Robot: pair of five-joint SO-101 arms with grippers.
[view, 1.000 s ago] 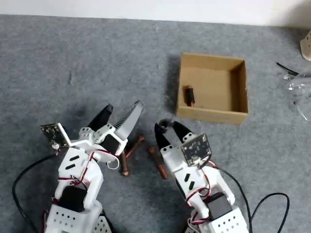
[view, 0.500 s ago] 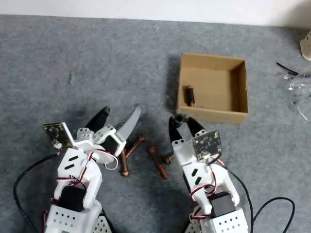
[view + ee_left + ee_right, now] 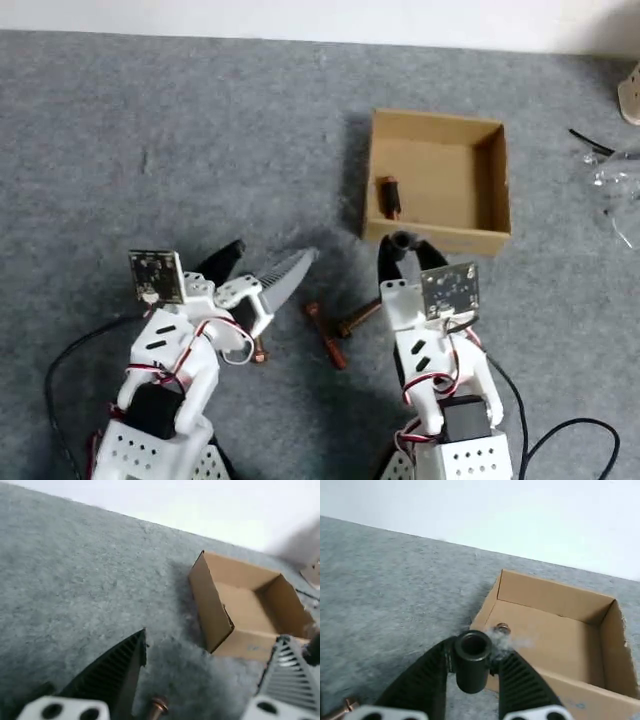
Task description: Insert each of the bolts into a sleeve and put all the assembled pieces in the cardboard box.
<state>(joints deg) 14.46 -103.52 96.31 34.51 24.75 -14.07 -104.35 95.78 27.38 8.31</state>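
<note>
My right gripper [image 3: 402,243] pinches the dark sleeve [image 3: 472,659] upright, bore facing up, just outside the near wall of the cardboard box [image 3: 430,117] — held that way, I judge, so a bolt can slide in. My left gripper [image 3: 274,252] is spread wide and empty, low over the desk [image 3: 200,130] near the loose bolts [image 3: 326,336] — placed to take one, I reckon. One assembled piece [image 3: 388,195] already lies in the box.

Matt black sleeve [image 3: 471,660], coppery metal bolts [image 3: 327,338], rough carpet [image 3: 150,150].
</note>
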